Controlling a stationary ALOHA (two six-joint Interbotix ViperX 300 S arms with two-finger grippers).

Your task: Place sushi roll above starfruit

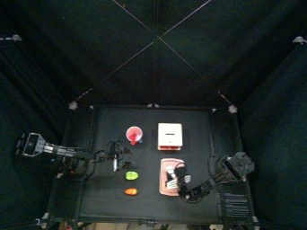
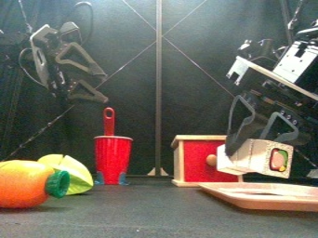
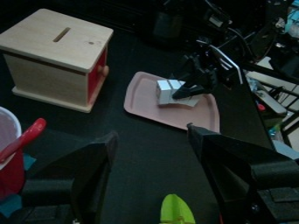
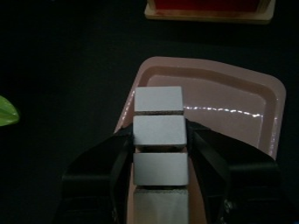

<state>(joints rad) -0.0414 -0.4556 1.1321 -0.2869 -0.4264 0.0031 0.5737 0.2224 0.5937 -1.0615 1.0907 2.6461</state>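
The sushi roll [image 4: 158,131], a white piece with dark bands, sits between the jaws of my right gripper [image 4: 160,179] over the pink tray [image 4: 239,114]. The left wrist view shows the same grip on the sushi roll [image 3: 176,90]; I cannot tell whether it rests on the tray or hangs just above it. The starfruit [image 1: 129,174] is a small yellow-green fruit left of the tray [image 1: 175,162], also seen in the front view [image 2: 74,173]. My left gripper [image 1: 117,162] is open and empty, just left of the starfruit.
An orange piece [image 1: 129,190] lies in front of the starfruit. A red cup [image 1: 135,136] and a white box with a red mark [image 1: 170,135] stand behind them. In the front view the cup [image 2: 112,158] and box [image 2: 205,160] stand mid-table.
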